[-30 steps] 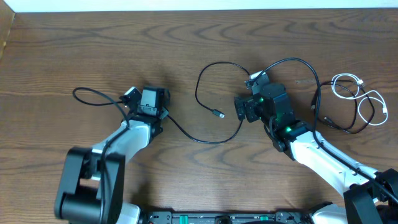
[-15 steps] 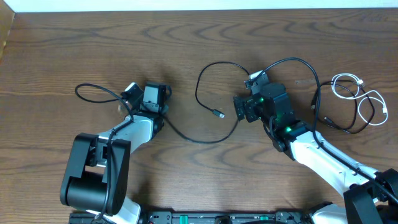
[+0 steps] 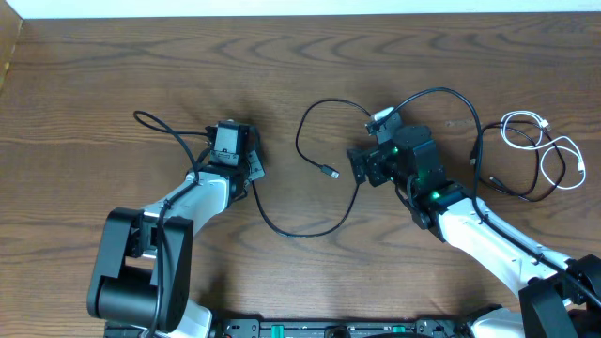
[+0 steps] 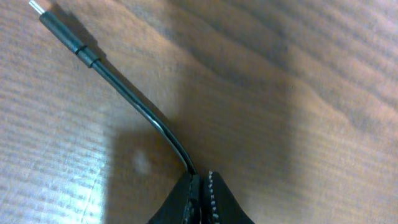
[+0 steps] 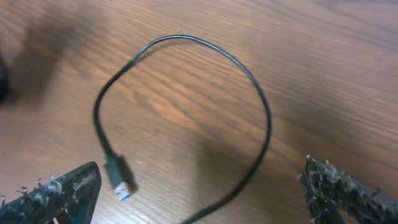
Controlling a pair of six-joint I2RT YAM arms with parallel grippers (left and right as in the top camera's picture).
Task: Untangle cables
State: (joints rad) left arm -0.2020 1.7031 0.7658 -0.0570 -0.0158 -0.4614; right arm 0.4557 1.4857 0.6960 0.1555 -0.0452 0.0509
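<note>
My left gripper (image 3: 220, 160) is shut on a black cable (image 3: 282, 228) left of centre. In the left wrist view the closed fingertips (image 4: 200, 182) pinch this cord (image 4: 140, 102), and its plug (image 4: 59, 26) lies on the wood beyond them. The cable's short end (image 3: 150, 122) trails up and left, while the long part sweeps right toward my right gripper (image 3: 360, 167). That gripper is open and holds nothing. Its fingers (image 5: 56, 193) straddle a loop of black cable (image 5: 249, 74) whose blue-tipped plug (image 5: 119, 179) lies near the left finger.
A white cable (image 3: 537, 136) lies tangled with another black cable (image 3: 526, 192) at the far right. A further black cord (image 3: 451, 94) arcs behind the right gripper. The table's pale far edge (image 3: 300, 7) runs along the top.
My left gripper closed on the black cable and shifted right, dragging the cable's left end and its slack with it. The right arm stayed put, open.
</note>
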